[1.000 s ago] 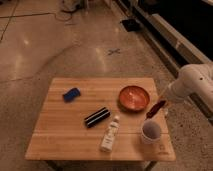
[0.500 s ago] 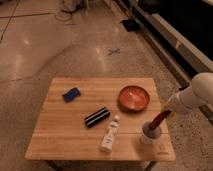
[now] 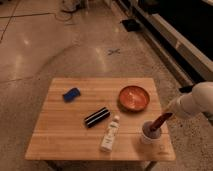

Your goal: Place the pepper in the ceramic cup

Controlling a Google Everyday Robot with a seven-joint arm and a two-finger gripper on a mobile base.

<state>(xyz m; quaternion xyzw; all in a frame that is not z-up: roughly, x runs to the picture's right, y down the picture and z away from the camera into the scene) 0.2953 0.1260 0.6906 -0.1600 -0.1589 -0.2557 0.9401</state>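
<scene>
1. Camera view: square pale wooden slatted table (image 3: 60,135) on speckled polished floor.
2. On it: small blue rectangular block (image 3: 71,94) far left, black ribbed bar-shaped object (image 3: 97,117) at centre, white plastic bottle (image 3: 110,133) lying on its side, round glossy orange-red bowl (image 3: 134,97) at far right.
3. Small pale grey-white round ceramic cup (image 3: 148,136) stands at the near right corner, apart from the bowl.
4. My white rounded arm (image 3: 192,103) comes in from the right; my gripper (image 3: 163,118) sits just above the cup's right side.
5. Slender dark red pepper (image 3: 156,124) hangs at my gripper, long axis tilted, lower tip pointing down-left into the cup mouth, upper end up-right toward me.
6. Jaw state: cannot tell.
</scene>
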